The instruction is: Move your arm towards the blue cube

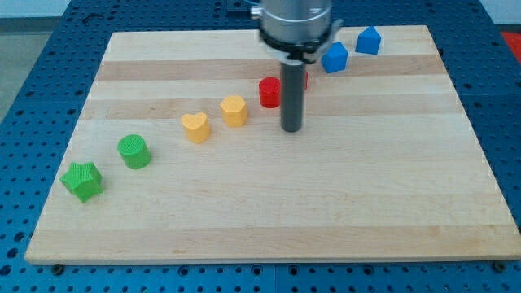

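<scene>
A blue cube (334,58) sits near the view's top right on the wooden board (269,220). A second blue block (369,40), with a peaked top, lies just up and right of it. My rod comes down from the view's top, and my tip (291,129) rests on the board below and left of the blue cube, well apart from it. A red cylinder (269,92) stands just left of the rod. Another red block (304,79) is mostly hidden behind the rod.
A yellow heart-shaped block and a yellow hexagonal one lie left of my tip. A green cylinder (133,151) and a green star (82,180) sit at the view's lower left. A blue perforated table surrounds the board.
</scene>
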You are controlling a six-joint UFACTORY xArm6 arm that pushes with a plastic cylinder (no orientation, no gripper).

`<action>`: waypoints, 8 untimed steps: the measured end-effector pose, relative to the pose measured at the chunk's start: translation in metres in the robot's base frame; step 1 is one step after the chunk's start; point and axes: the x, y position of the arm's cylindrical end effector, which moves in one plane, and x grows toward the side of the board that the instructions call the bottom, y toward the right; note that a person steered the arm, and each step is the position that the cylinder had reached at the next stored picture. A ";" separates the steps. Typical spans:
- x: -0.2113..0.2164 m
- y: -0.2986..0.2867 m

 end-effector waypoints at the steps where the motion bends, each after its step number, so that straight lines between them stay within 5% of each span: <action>1: -0.015 0.053; 4: -0.110 0.132; 6: -0.111 0.167; 8: -0.164 0.228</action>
